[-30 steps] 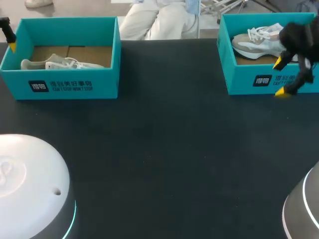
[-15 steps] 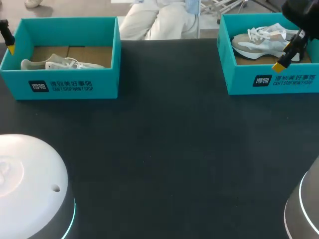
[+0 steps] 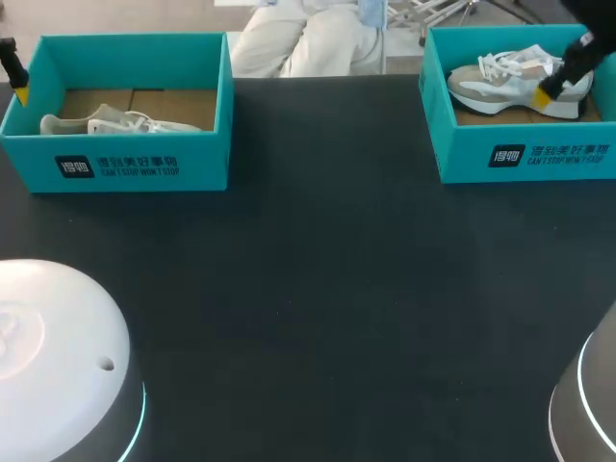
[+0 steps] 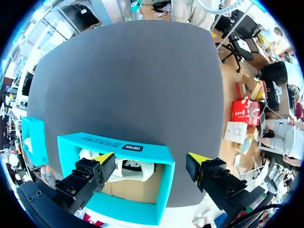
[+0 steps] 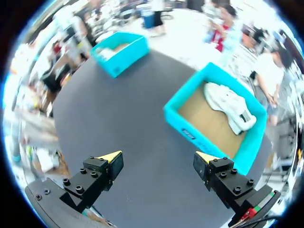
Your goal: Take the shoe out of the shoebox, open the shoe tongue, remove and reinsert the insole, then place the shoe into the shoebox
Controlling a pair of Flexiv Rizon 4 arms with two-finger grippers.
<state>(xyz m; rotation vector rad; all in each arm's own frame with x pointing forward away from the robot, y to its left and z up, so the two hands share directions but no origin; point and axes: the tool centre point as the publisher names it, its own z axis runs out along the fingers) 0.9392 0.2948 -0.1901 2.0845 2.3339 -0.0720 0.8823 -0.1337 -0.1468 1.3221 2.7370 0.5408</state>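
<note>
The right gripper (image 5: 159, 155), fingers spread and empty, hangs by the shoebox (image 3: 520, 154) at the table's (image 3: 318, 269) far right corner; the shoe (image 3: 515, 82) lies inside, ahead of it, lengthwise along the far edge, nearer this arm than the open left gripper (image 4: 151, 157) at the far left corner

L arm (image 3: 58, 356), head view 7 o'clock: white dome housing w/ small dark hole, cyan lit ring at its lower edge. R arm (image 3: 589, 399), 5 o'clock: grey-white shell, pale lit band. L gripper (image 4: 151, 160) & R gripper (image 5: 159, 156): black blocky fingers (image 5: 95, 178), yellow wedge tips, round screw heads on the blocks. R gripper also has a red & green bit (image 5: 248, 212) at one finger's base.
</note>
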